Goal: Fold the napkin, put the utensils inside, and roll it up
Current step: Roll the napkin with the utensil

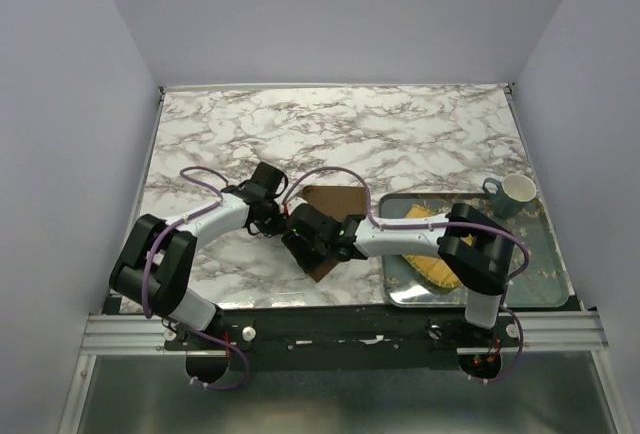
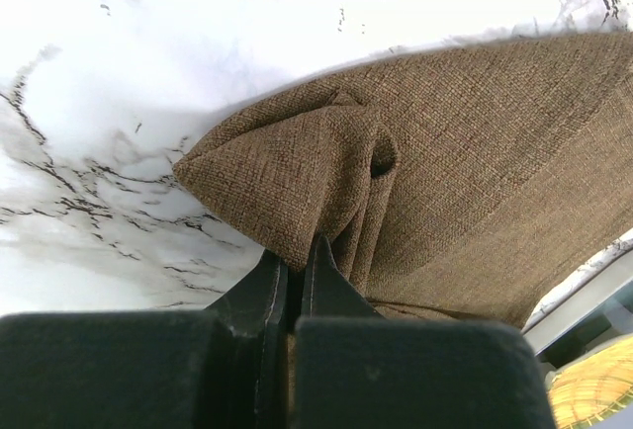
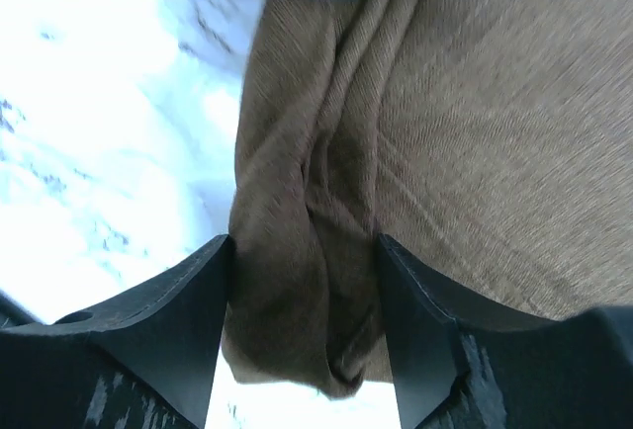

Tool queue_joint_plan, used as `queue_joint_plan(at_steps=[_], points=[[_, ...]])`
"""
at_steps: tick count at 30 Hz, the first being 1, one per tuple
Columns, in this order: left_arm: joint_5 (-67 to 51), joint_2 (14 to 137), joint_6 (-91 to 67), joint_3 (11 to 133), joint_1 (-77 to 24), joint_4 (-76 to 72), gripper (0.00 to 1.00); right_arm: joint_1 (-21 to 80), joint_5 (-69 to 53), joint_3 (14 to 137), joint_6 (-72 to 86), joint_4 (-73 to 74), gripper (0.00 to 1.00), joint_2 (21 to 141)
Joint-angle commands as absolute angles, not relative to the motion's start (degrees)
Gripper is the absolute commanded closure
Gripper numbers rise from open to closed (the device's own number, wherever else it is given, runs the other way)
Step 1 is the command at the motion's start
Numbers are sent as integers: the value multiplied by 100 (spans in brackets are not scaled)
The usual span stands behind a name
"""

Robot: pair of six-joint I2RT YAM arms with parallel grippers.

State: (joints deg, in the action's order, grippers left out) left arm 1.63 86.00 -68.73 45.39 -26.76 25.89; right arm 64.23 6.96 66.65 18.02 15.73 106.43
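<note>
On the right of the marble desk (image 1: 350, 134) lies a shallow metal tray (image 1: 545, 259). In it a yellow woven mat (image 1: 438, 272) lies flat, partly hidden under the right arm, and a mug (image 1: 512, 192) stands upright at its far edge, just beyond the mat; what is in the mug cannot be told

The brown napkin (image 1: 335, 201) is on the bare desk just left of the tray, near the middle, with both arms reaching in over its near side. The left gripper (image 2: 295, 269) is pressed together on a pinched-up fold at the napkin's left corner, so the cloth puckers there while the rest spreads flat to the right. The right gripper (image 3: 302, 246) has its jaws apart, and a bunched, creased ridge of the napkin fills the gap between its fingers (image 3: 188, 320), with white desk showing on the left
</note>
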Motion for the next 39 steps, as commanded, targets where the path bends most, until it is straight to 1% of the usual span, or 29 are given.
queue_joint_plan(at_steps=[1,4,5,9,11,15,19,21,24,28,29,32,33,34,38,39], points=[[290,8745,-6864,4500,-2698,3085,100,6828,2187,6521,1433,703,33,10485],[299,8745,-6873,4500,-2698,3076,100,7056,2662,6627,1188,738,32,10521],[299,8745,-6864,4500,-2698,3085,100,7092,2663,6705,1100,747,31,10538],[290,8710,-6864,4483,-2698,3085,100,7286,2664,6969,809,940,30,10748],[273,8710,-6882,4483,-2698,3085,100,7330,2541,7022,730,958,31,10854],[246,8622,-6908,4421,-2698,3085,100,7418,2698,7215,642,1011,34,11188],[229,8587,-6917,4421,-2689,3111,100,7427,2777,7216,615,993,34,11346],[211,8561,-6943,4386,-2689,3120,100,7427,2786,7190,650,941,34,11382],[132,8543,-6978,4342,-2689,3094,100,7427,2716,7146,782,897,37,11443],[132,8490,-6996,4272,-2689,3085,100,7427,2961,6987,1045,800,39,11540],[123,8490,-7005,4254,-2681,3076,100,7427,3023,6970,1072,800,41,11566],[88,8455,-6996,4210,-2672,3076,100,7400,3024,6864,1230,800,52,11645],[88,8429,-6987,4175,-2663,3076,100,7392,2980,6847,1274,791,60,11628],[88,8420,-6987,4166,-2654,3067,100,7348,2919,6751,1353,774,64,11611],[97,8359,-6935,4078,-2619,3059,100,7155,2331,6408,1503,475,76,11374],[88,8324,-6926,4017,-2602,3015,100,7119,2173,6338,1512,405,81,11321]])
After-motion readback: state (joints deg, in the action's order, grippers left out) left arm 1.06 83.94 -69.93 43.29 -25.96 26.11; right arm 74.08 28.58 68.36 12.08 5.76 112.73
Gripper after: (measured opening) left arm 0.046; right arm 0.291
